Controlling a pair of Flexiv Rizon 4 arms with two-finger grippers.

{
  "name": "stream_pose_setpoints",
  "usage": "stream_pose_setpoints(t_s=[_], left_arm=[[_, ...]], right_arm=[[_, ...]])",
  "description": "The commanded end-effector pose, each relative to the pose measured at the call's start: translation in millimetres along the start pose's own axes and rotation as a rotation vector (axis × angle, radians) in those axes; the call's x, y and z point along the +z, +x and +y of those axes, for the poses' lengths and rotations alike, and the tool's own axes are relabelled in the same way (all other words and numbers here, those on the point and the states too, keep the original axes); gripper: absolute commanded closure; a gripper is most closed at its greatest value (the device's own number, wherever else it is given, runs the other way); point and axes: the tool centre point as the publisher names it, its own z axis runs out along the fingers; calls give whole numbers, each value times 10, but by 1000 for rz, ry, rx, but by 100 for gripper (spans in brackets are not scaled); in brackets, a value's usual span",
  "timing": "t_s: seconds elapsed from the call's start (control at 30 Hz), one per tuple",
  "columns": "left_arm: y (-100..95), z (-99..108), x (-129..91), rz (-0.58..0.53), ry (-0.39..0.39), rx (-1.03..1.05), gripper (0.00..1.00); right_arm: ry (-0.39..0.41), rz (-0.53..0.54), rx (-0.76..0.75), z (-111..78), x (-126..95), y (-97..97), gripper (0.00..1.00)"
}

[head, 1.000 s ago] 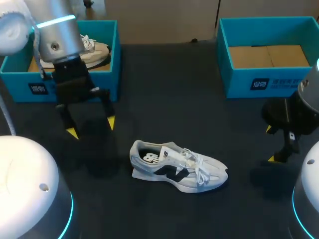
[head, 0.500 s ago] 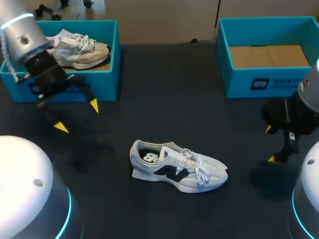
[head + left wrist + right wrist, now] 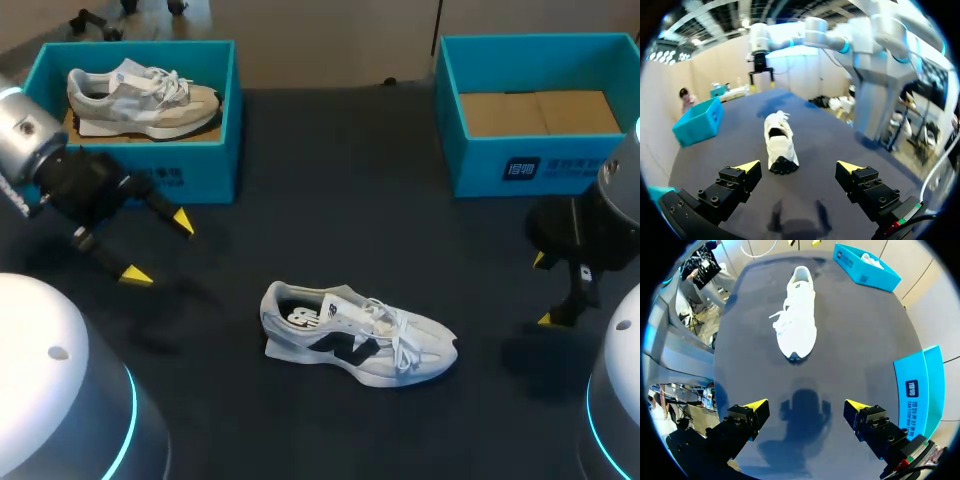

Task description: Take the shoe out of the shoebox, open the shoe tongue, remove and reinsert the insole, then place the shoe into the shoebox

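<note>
A white-and-grey lace-up sneaker with a dark side mark (image 3: pixel 355 335) stands on its sole near the middle of the dark surface (image 3: pixel 340 180). It is outside both boxes, with its toe toward the right arm (image 3: pixel 590 230) and bare surface on every side. At the far left corner sits a teal open-topped shoebox (image 3: pixel 200 178) holding a beige sneaker (image 3: pixel 140 98). A second teal shoebox with a cardboard floor (image 3: pixel 480 165) sits at the far right corner, and a wide bare lane runs between the two boxes.

The left arm (image 3: pixel 40 160) comes in low just in front of the left box. Its left jaws are spread wide, gripping nothing, with one yellow fingertip (image 3: pixel 183 222) near the box's front wall. In the left wrist view the sneaker's (image 3: pixel 780 142) heel lies ahead of them, well apart.

The right jaws hang near the surface's right edge, also spread and empty. The sneaker's (image 3: pixel 796 315) toe is ahead of them, and the right box's wall (image 3: pixel 922 385) is beside them.
</note>
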Motion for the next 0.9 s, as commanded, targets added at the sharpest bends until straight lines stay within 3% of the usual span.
stream_pose_setpoints(t_s=[0.03, 0.17, 0.37, 0.6, 0.9], left_arm=[[45, 32, 21, -184, 82, -151, 0], [45, 32, 21, -184, 82, -151, 0], [121, 524, 137, -165, 202, -213, 0], [174, 814, 227, -239, 310, -186, 0], [148, 978, 304, -272, 326, -213, 0]], right_arm=[[1, -1, 0, 1, 8, 6, 0], [1, -1, 0, 1, 8, 6, 0], [1, -1, 0, 1, 8, 6, 0], [1, -1, 0, 1, 8, 6, 0], [1, -1, 0, 1, 8, 6, 0]])
